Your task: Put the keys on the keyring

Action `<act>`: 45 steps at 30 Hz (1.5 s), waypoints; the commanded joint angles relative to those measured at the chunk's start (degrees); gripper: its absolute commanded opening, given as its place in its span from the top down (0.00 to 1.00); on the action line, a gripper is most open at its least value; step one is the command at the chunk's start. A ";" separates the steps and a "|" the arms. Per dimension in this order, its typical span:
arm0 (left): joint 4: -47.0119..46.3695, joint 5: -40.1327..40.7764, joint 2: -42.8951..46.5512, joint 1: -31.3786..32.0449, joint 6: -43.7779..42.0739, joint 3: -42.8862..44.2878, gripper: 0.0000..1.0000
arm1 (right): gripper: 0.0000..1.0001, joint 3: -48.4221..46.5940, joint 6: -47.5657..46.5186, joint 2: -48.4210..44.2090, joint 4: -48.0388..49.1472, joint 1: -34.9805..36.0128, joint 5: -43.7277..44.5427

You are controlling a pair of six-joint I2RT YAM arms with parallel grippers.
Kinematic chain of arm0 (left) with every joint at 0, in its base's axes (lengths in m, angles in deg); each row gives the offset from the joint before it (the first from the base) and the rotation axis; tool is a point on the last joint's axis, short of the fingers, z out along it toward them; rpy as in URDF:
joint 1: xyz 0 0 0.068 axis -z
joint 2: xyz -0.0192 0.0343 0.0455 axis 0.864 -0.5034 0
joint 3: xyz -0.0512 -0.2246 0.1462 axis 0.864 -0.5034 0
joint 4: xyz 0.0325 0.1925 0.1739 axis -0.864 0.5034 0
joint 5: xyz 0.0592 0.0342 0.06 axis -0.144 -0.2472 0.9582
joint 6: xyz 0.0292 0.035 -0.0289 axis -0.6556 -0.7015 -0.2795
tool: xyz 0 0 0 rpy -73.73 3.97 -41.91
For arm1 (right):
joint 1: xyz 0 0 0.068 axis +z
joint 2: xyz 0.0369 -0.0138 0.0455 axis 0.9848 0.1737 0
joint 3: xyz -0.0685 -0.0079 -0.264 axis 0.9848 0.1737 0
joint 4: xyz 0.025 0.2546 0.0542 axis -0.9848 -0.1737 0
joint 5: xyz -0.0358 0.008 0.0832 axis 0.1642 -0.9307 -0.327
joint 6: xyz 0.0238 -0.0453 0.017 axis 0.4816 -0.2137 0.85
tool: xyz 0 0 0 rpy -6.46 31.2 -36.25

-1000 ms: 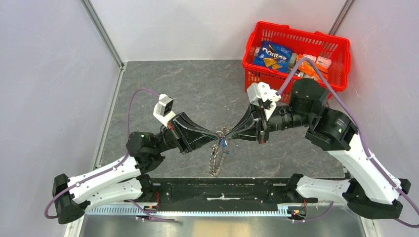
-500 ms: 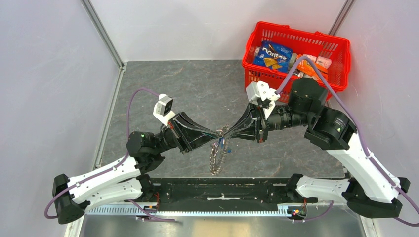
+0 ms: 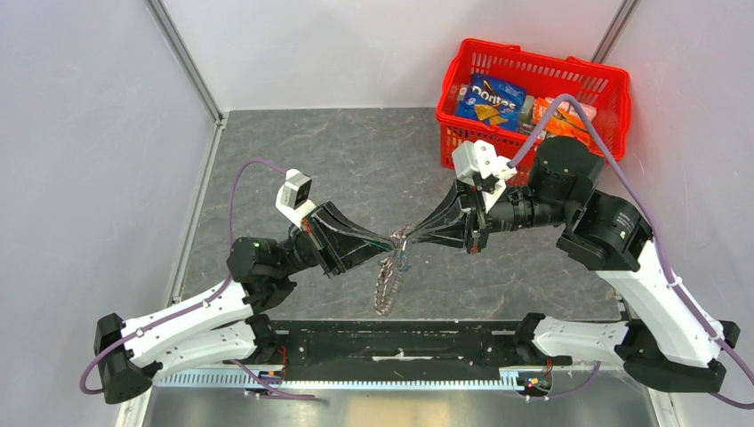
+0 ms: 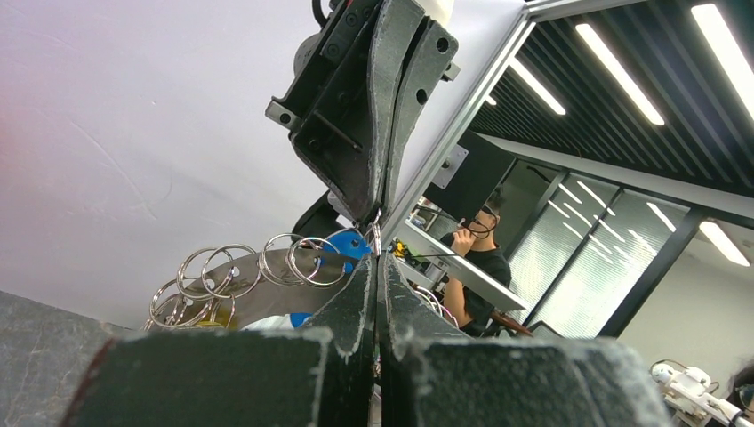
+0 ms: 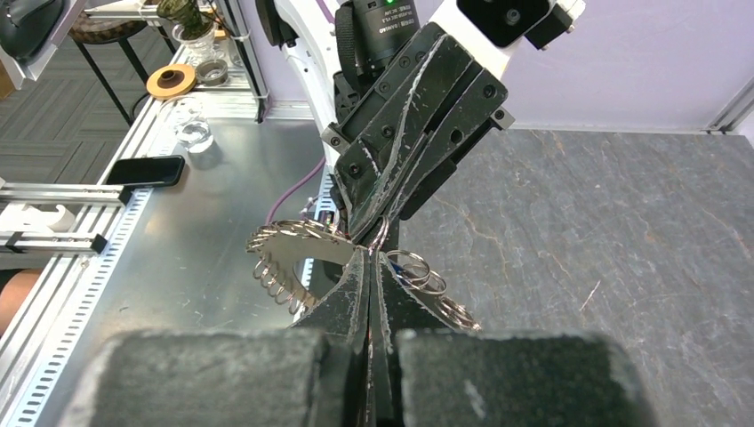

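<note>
**Grey surface, two arms meeting tip to tip at mid-frame**

Grey stone-patterned surface (image 3: 338, 160) fills the top view between pale walls. At its centre the left gripper (image 3: 392, 240) and right gripper (image 3: 410, 237) meet nose to nose. Both pairs of jaws are pressed together with no gap, pinching the keyring (image 3: 386, 286), which trails from that point toward the lower edge of the frame. The keys (image 3: 403, 258) show as a small blue fleck just under the tips. In the left wrist view they are a blue patch among the silvery rings.

Black fingers hide the exact pinch point in both wrist views. At upper right sits a red basket (image 3: 542, 55) holding a Doritos bag (image 3: 494, 100). The right arm's purple cable (image 3: 569, 100) arcs across the basket's front.
</note>
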 commanded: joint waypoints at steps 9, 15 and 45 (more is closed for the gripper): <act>-6.86 -8.02 -2.68 0.09 4.10 2.16 0.98 | 1.00 -11.28 -11.36 5.32 -12.92 0.26 -3.17; -7.90 -13.19 -3.06 0.09 4.30 2.89 0.98 | 1.00 -19.23 -20.94 10.10 -24.90 0.25 -9.05; -14.99 -20.62 -4.17 0.06 5.92 1.75 0.98 | 1.00 -48.45 -40.35 32.46 -47.95 4.48 -16.17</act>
